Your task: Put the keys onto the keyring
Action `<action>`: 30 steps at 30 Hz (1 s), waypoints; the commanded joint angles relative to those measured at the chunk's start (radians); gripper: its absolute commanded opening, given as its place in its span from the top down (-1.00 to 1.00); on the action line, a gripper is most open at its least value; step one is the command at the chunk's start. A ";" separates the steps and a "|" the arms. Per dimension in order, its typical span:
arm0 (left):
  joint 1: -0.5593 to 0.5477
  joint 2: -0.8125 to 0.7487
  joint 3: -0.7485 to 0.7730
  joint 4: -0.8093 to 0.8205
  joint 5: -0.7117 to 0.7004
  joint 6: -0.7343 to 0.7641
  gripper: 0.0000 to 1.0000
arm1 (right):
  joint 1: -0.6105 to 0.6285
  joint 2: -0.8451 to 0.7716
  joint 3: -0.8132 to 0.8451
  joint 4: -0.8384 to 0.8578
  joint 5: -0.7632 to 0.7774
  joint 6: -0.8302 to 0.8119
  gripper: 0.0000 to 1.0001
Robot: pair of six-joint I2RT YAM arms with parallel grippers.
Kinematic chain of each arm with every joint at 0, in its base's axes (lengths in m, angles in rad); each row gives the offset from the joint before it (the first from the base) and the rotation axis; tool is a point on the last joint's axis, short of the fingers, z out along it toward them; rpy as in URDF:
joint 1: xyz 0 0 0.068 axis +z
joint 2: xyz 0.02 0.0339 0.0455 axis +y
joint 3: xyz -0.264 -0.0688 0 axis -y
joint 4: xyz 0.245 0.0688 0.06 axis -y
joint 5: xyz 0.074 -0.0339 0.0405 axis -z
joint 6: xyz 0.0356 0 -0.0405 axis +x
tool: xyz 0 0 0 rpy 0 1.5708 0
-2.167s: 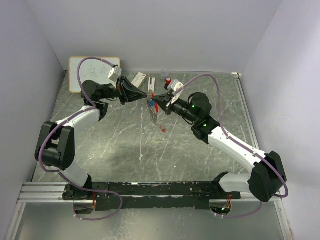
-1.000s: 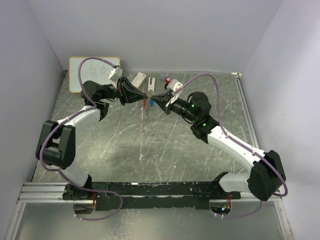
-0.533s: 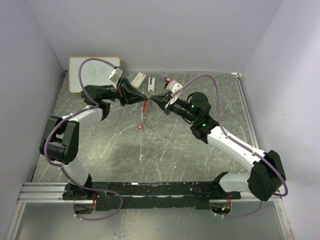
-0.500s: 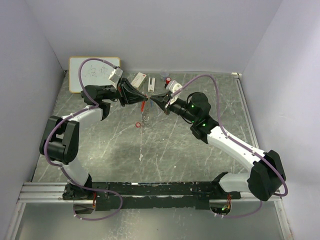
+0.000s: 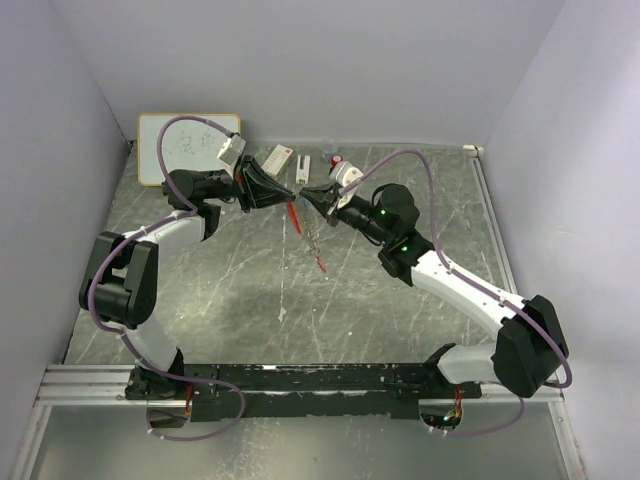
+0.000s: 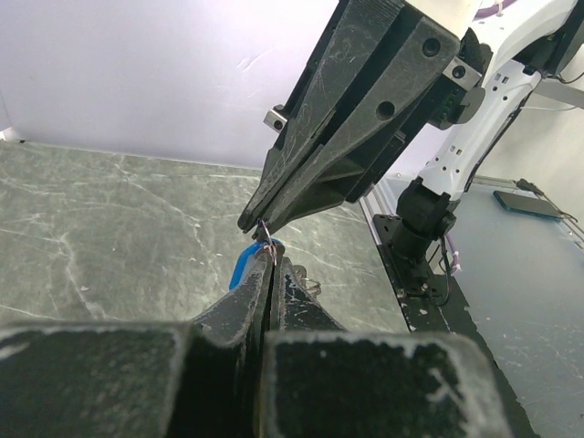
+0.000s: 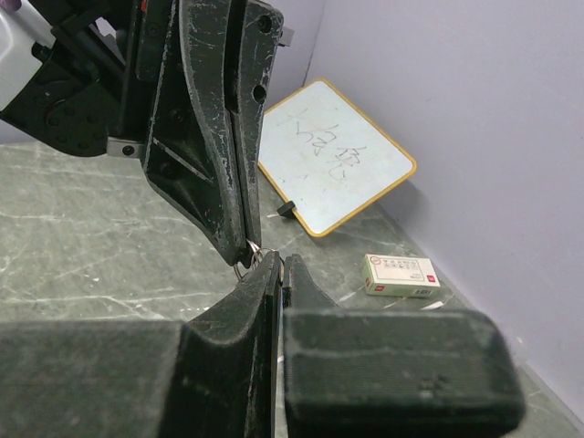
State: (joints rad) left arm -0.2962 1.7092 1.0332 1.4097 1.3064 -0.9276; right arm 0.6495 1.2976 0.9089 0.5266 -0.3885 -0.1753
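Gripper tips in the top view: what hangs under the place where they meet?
The keyring, its red strap slanting down. The left wrist view shows a blue key head there; the red key cannot be made out.

lab: walled robot cell (image 5: pixel 300 60), whiteboard (image 5: pixel 188 148)

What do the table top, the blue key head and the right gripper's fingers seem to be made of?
Table top: perhaps stone or stone-look laminate, grey-green with white veins.
Blue key head: likely plastic, uniform bright colour.
Right gripper's fingers: probably matte black plastic, pale scratches.
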 commanded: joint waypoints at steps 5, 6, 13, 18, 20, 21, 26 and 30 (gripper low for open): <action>-0.024 -0.033 0.022 0.024 0.052 -0.001 0.86 | -0.005 0.029 0.015 0.117 0.042 -0.038 1.00; -0.024 -0.033 0.023 0.024 0.054 -0.001 0.86 | -0.004 0.031 0.014 0.124 0.041 -0.039 1.00; -0.029 -0.027 0.031 0.039 0.061 -0.019 0.86 | -0.005 0.047 0.004 0.186 0.027 -0.049 1.00; -0.033 -0.021 0.040 0.064 0.065 -0.046 0.87 | -0.006 0.064 -0.003 0.236 0.007 -0.048 1.00; -0.033 -0.020 0.042 0.061 0.068 -0.045 0.86 | -0.006 0.068 0.001 0.245 0.004 -0.044 1.00; -0.033 -0.021 0.042 0.058 0.070 -0.044 0.87 | -0.005 0.069 0.002 0.252 0.003 -0.043 1.00; -0.035 -0.026 0.039 0.033 0.067 -0.027 0.87 | -0.006 0.065 -0.001 0.284 0.002 -0.045 1.00; -0.035 -0.033 0.039 -0.003 0.063 -0.006 0.86 | -0.006 0.051 -0.017 0.313 0.002 -0.046 1.00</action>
State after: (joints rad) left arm -0.3058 1.7092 1.0519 1.4170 1.3098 -0.9489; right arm 0.6498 1.3628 0.9039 0.7216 -0.4206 -0.2001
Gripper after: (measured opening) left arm 0.074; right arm 0.004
